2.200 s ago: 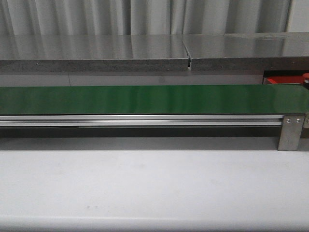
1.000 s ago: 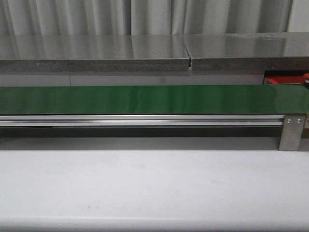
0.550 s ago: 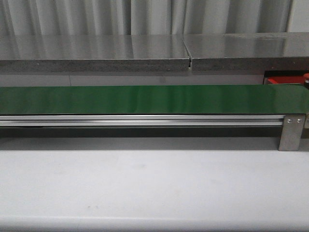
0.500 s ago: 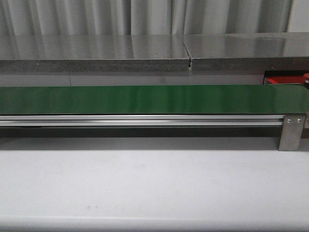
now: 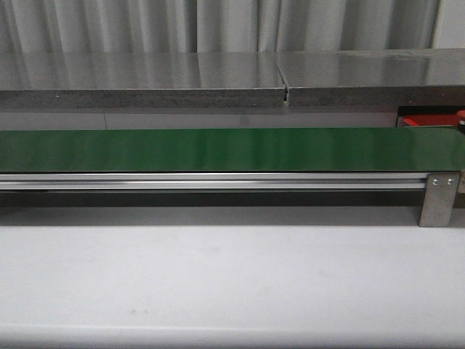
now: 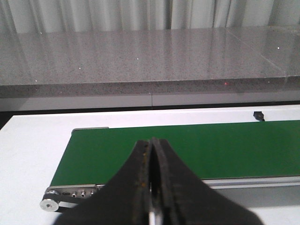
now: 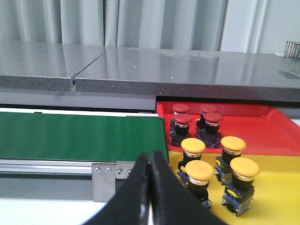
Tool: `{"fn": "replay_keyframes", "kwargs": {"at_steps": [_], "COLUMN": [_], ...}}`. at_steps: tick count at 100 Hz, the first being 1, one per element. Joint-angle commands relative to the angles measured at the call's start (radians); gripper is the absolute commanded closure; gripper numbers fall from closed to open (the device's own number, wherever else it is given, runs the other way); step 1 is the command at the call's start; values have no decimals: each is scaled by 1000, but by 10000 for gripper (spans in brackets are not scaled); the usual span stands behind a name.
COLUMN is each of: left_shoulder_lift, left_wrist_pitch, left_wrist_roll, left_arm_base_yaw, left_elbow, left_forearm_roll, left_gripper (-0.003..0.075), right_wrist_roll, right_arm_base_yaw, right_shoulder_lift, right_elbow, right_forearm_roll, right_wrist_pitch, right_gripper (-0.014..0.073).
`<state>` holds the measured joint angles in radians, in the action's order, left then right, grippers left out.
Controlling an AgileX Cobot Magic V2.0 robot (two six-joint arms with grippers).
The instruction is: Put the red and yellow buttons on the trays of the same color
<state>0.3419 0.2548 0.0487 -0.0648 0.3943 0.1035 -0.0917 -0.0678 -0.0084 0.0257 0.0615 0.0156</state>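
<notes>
In the right wrist view, several red buttons (image 7: pixel 213 118) stand on the red tray (image 7: pixel 267 133). Beside it, several yellow buttons (image 7: pixel 199 169) stand on the yellow tray (image 7: pixel 276 187). Both trays lie just past the end of the green belt (image 7: pixel 70 136). My right gripper (image 7: pixel 150 158) is shut on nothing, near the belt's end and the yellow tray. My left gripper (image 6: pixel 151 141) is shut and holds nothing, in front of the belt's (image 6: pixel 211 145) other end. The front view shows only a corner of the red tray (image 5: pixel 429 121) and no gripper. I see no button on the belt (image 5: pixel 218 149).
A grey stone counter (image 5: pixel 145 80) runs behind the belt, with curtains beyond it. A metal bracket (image 5: pixel 438 200) carries the belt's rail at the right. The white table (image 5: pixel 218 276) spreads in front. A small black piece (image 6: pixel 258 115) lies behind the belt.
</notes>
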Motion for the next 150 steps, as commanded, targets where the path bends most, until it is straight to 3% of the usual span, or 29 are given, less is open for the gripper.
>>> {"fn": "replay_keyframes", "kwargs": {"at_steps": [1, 61, 69, 73, 150], "left_shoulder_lift": [-28, -372, -378, -380, -380], "left_wrist_pitch": [-150, -233, -306, -255, -302], "left_wrist_roll": [-18, -63, -63, -63, -63], "left_arm_base_yaw": [-3, -1, -1, -1, -1], "left_elbow": [-32, -371, -427, -425, -425], "left_forearm_roll": [-9, -57, -57, -58, -49], "left_gripper": [741, 741, 741, 741, 741], "right_wrist_roll": [1, 1, 1, 1, 1], "right_arm_base_yaw": [-4, -4, -4, -4, -4], "right_shoulder_lift": [-22, -22, -21, -21, -20], "right_elbow": [-22, -22, -22, -22, -22], "right_forearm_roll": [10, 10, 10, 10, 10], "right_wrist_pitch": [-72, -72, -71, -72, -72], "right_gripper": [711, 711, 711, 711, 711]}}
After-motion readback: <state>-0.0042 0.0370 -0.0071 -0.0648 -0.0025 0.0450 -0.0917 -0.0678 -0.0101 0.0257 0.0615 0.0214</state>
